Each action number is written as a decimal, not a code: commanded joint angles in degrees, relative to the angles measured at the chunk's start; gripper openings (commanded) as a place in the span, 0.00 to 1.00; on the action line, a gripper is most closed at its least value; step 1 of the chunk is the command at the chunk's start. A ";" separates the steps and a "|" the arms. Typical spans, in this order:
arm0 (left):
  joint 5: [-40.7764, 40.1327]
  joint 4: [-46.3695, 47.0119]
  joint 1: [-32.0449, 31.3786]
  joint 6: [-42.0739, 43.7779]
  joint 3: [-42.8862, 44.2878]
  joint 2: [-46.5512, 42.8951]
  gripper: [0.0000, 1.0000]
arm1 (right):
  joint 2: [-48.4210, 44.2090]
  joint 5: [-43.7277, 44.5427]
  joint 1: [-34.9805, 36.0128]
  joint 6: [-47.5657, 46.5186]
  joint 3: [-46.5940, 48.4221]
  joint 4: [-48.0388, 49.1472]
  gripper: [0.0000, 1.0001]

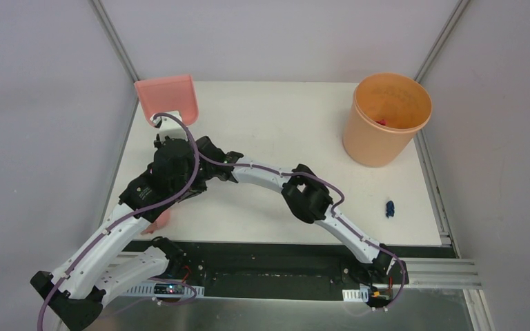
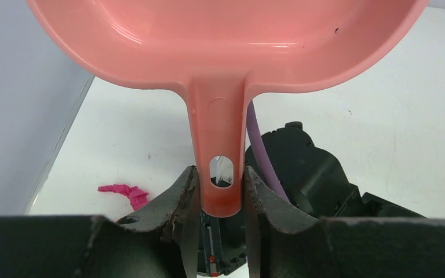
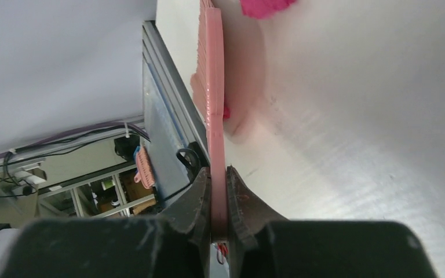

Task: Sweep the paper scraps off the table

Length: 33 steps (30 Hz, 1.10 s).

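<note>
Your left end effector (image 2: pixel 220 191) grips the dustpan (image 2: pixel 226 46), your right end effector (image 3: pixel 219 197) the brush (image 3: pixel 214 87); only overhead shows the blue scrap (image 1: pixel 390 208).

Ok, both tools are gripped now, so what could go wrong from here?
1. The magenta scrap lies on the open table; a stroke of the brush could flick it aside rather than into the dustpan.
2. The blue scrap sits far right, away from both tools, and may get missed.
3. Both arms crowd the left side, so the left pincer and right pincer could knock together.
</note>
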 commanded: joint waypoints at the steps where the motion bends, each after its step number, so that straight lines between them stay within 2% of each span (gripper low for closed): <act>1: 0.44 4.34 0.36 1.89 -0.72 -0.99 0.00 | -9.10 5.26 -1.09 -7.76 -5.45 -6.16 0.00; 6: 0.48 5.35 0.37 2.96 -1.37 -0.48 0.00 | -17.08 6.10 -5.18 -13.61 -18.57 -9.65 0.00; 12: 0.26 5.50 0.37 3.32 -1.38 -0.56 0.00 | -30.10 9.50 -13.39 -21.49 -36.58 -12.81 0.00; 17: -1.61 5.97 0.33 3.63 -1.63 -2.11 0.00 | -40.80 10.25 -18.74 -26.51 -43.67 -14.34 0.00; 20: -1.50 6.37 0.37 3.70 -1.84 -2.28 0.00 | -43.89 3.67 -19.89 -28.36 -43.30 -11.88 0.00; 23: -0.71 6.24 0.37 3.97 -1.62 -1.23 0.00 | -41.95 -5.94 -18.82 -25.60 -40.04 -6.70 0.00; 28: -0.74 6.36 0.37 3.89 -1.85 -1.04 0.00 | -29.00 -9.83 -13.25 -19.65 -24.27 -5.33 0.00; 33: -1.27 7.20 0.37 4.26 -2.66 -1.11 0.00 | -16.54 -9.50 -10.56 -8.03 -12.42 5.60 0.00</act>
